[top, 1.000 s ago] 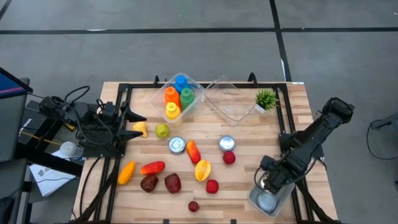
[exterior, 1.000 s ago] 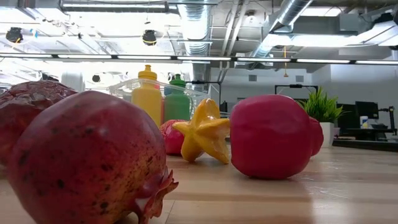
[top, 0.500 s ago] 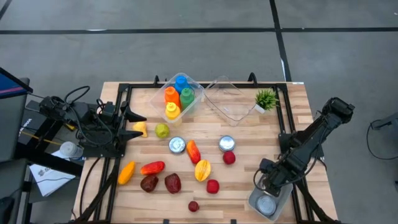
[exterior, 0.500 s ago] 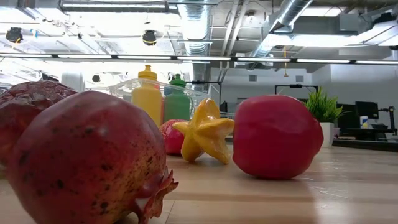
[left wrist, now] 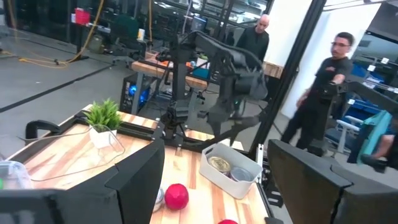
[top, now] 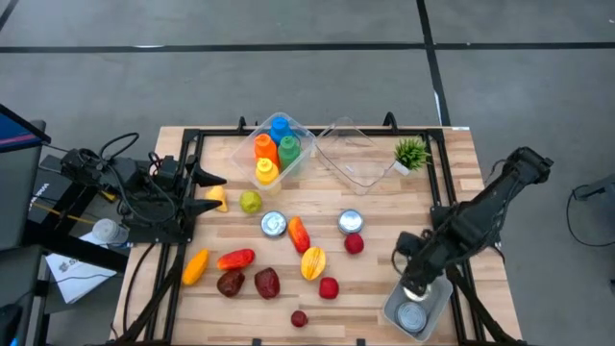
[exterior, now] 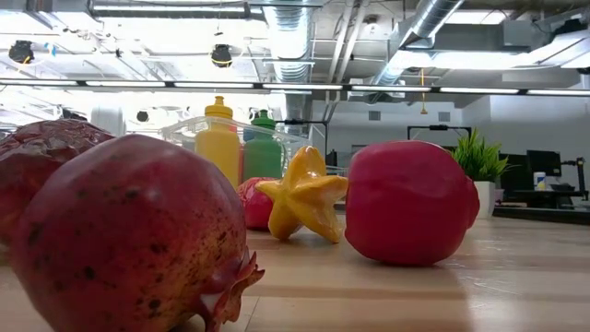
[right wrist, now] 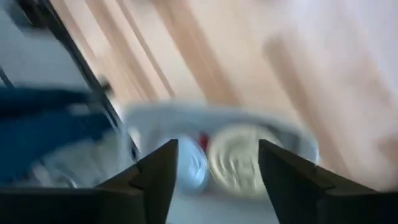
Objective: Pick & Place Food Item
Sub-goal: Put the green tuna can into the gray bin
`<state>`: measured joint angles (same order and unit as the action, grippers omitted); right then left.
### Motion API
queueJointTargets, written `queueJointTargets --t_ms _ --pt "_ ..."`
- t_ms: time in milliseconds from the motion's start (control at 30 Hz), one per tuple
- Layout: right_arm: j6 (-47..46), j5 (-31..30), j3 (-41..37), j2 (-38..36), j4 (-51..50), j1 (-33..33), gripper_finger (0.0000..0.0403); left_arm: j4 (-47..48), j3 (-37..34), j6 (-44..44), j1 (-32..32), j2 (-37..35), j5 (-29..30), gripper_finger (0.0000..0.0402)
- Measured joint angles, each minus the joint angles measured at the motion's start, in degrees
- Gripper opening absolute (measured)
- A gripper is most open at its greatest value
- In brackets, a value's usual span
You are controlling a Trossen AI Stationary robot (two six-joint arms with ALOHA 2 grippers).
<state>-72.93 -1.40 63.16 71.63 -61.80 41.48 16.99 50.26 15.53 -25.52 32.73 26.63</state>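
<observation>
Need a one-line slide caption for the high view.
Right gripper, open, above gray bin holding a can; left arm parked.

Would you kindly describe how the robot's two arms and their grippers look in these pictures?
Both arms are dark, near black, built of chunky jointed segments. The left gripper has two black fingers that taper to pointed tips. The right gripper has the same dark, tapering fingers. Black cables loop around the left arm's base beside the black metal frame. No markings are legible.
</observation>
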Motion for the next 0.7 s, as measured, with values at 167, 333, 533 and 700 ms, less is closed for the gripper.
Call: queueJointTargets --t_ms 167,333,533,700 --pt "7.52 -11.08 3.64 -0.76 -1.04 -7.77 0.0243 -0.10 0.00 0.00 0.00 0.01 0.36 0.0273" --pt "22.39 -12.41 3.91 3.07 0.96 -18.65 0.0246 -0.50 0.00 1.48 0.00 0.00 0.36 0.0273" --pt "32.98 -11.97 3.87 7.80 6.64 -27.91 0.0247 -1.27 0.00 1.91 0.00 0.02 0.36 0.0273" --pt "34.40 -11.62 3.87 9.81 7.07 -32.37 0.0246 -4.62 0.00 1.42 0.00 0.47 0.36 0.0273"
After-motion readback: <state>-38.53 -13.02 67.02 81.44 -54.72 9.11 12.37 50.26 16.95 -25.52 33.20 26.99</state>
